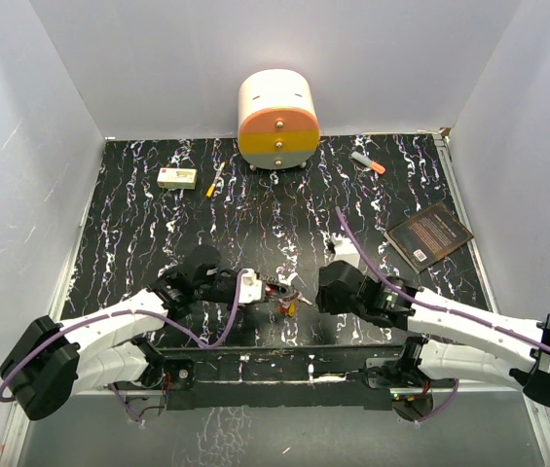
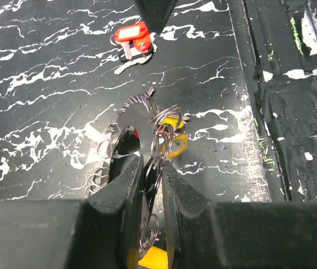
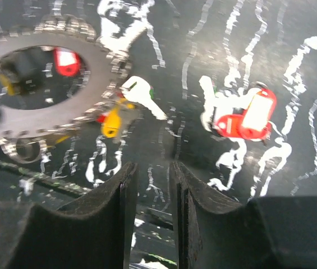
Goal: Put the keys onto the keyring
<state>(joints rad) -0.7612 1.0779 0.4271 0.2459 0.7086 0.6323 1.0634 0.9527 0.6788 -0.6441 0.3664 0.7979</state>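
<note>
You have one keyring (image 3: 105, 78) and two grippers. The keys (image 1: 290, 304) are harder to count. One red key (image 3: 248, 119) lies alone on the black table (image 1: 158, 224). A small bunch sits right at the ring. In that bunch you can see at least two yellow pieces (image 3: 111, 123), one silver key blade (image 3: 142, 96), and a bit of red through the ring's hole. More may hide there; you cannot tell.

From above, the keyring is between your two grippers. It is at 3 o'clock from the left gripper (image 2: 150, 168) and at 9 o'clock from the right gripper (image 3: 150, 174). In the right wrist view the ring is at 10 o'clock from the fingers and the red key is at 2 o'clock. Both are apart from those fingers.

Your left gripper is pinched on the edge of the ring. The ring stands on edge between the two fingers, with thin wire loops (image 2: 159, 137) bunched beside it.

Your right gripper has only a narrow gap. Nothing is in that gap and the fingers touch nothing.
</note>
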